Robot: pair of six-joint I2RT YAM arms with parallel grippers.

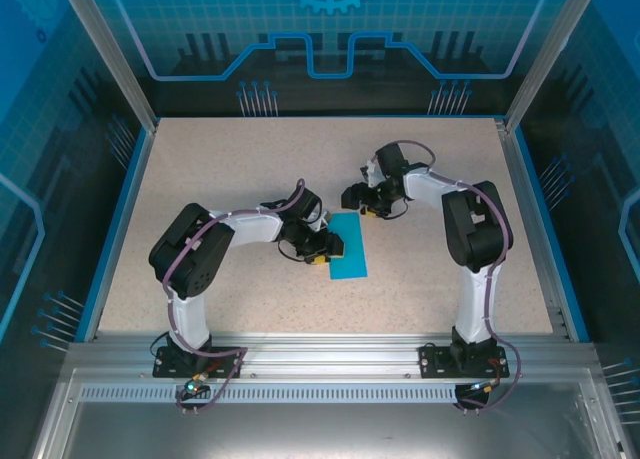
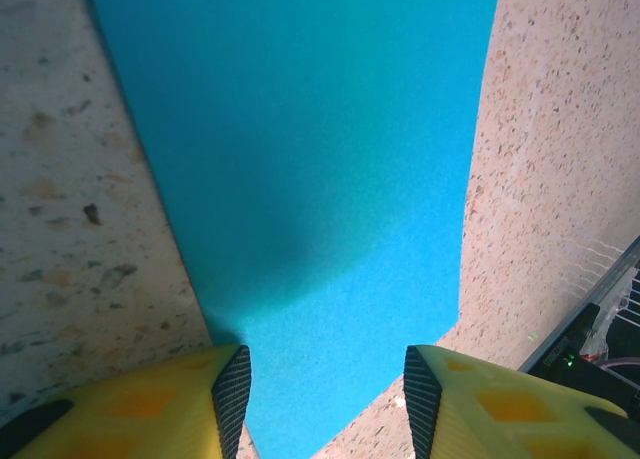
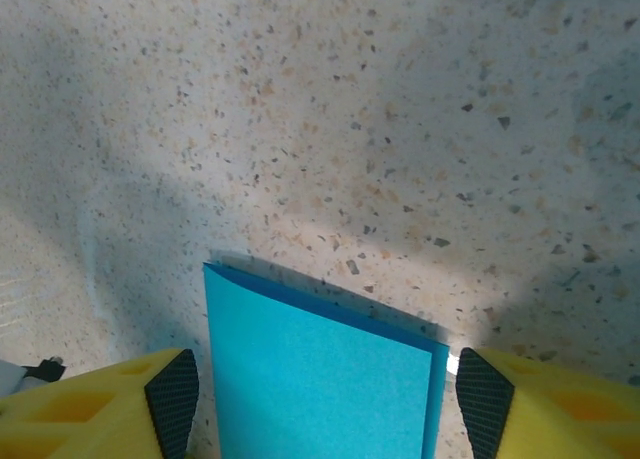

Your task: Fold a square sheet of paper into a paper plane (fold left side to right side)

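The left gripper (image 1: 322, 251) sits at the left long edge of the square sheet of paper (image 1: 350, 251), toward its near end. Its jaws stand moderately apart and hold nothing. In the left wrist view, the left gripper's (image 2: 325, 399) yellow fingers (image 2: 232, 394) straddle the sheet's (image 2: 310, 179) near end, likely to pin or smooth that side. I cannot tell whether the pads touch it.

The sheet lies flat on the speckled tabletop (image 1: 250, 159) as a narrow strip running away from the arm bases. Two layers show at its end in the right wrist view (image 3: 320, 379), slightly offset, so the left-to-right fold looks made but loosely matched.

The right gripper (image 1: 362, 205) hangs at the sheet's far end. Its jaws (image 3: 328, 404) are spread wide and empty, one finger just outside each long edge. That placement probably lets it come down along the strip to press the crease, or square up the edges.
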